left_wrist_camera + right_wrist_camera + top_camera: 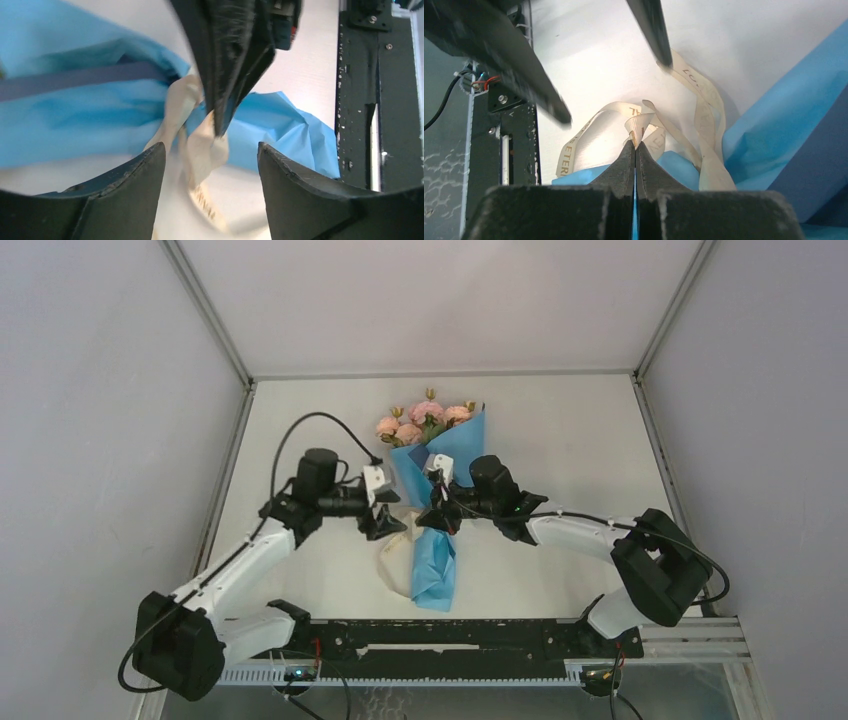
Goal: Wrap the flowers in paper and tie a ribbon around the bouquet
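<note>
The bouquet (436,490) lies lengthwise mid-table, its flowers (424,421) at the far end and the light blue paper (75,112) narrowing toward me. The cream ribbon (393,562) loops on the table left of the cone's narrow end. My right gripper (635,144) is shut on a fold of the ribbon (589,135) just above the paper (784,125). My left gripper (210,146) stands open a little to its left, with the ribbon (200,155) hanging between its fingers (125,195), untouched. In the top view the left gripper (388,523) and right gripper (432,517) nearly meet.
A black rail (450,640) runs along the near table edge, just past the cone's tip, and shows at the right of the left wrist view as the rail (360,100). Grey enclosure walls with metal posts (210,315) bound the table. A black cable (300,425) arcs above the left arm.
</note>
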Controlling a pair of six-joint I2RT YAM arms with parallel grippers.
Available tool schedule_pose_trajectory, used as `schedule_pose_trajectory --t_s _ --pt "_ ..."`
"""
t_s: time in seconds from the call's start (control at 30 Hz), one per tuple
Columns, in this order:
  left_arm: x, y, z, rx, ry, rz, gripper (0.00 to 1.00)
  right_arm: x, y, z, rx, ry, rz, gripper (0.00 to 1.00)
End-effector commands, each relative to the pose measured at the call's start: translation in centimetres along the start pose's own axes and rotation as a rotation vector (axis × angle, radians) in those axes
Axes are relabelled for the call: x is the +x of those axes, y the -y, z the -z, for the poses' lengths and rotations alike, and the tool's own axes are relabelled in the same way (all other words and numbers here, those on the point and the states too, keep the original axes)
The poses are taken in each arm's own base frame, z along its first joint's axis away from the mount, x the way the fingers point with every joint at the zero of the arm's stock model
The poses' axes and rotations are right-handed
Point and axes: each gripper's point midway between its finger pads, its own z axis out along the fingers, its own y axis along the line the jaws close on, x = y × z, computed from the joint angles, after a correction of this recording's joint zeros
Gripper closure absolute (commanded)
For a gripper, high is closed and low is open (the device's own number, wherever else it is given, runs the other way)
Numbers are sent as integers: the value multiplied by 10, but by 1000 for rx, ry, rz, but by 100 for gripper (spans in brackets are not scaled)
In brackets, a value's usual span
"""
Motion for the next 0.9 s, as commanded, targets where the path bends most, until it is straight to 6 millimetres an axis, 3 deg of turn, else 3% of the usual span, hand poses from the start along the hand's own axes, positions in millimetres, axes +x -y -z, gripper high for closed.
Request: schedule_pose_trajectory --t_s 0.0,0.07,0.2,0.3,0.47,0.6,0.73,0.87 --pt "25 2 56 -94 -257 313 28 -28 13 4 105 57 -16 100" --pt "50 -18 81 -175 -443 332 30 -25 16 4 122 49 -22 100" --pt "73 -24 103 -73 -700 336 34 -24 19 4 143 45 -25 100" --pt "86 -40 92 -45 -739 373 37 -27 21 6 155 56 -53 100" --pt "110 -73 65 -114 -733 262 23 -27 21 11 166 75 -58 100" --pt "132 -102 57 -209 -751 228 24 -27 20 13 164 88 -64 100" --pt "143 -100 44 -186 -732 247 28 -28 22 14 169 94 -74 100" --pt "150 -94 37 -153 -725 276 53 -28 23 18 172 112 -88 100"
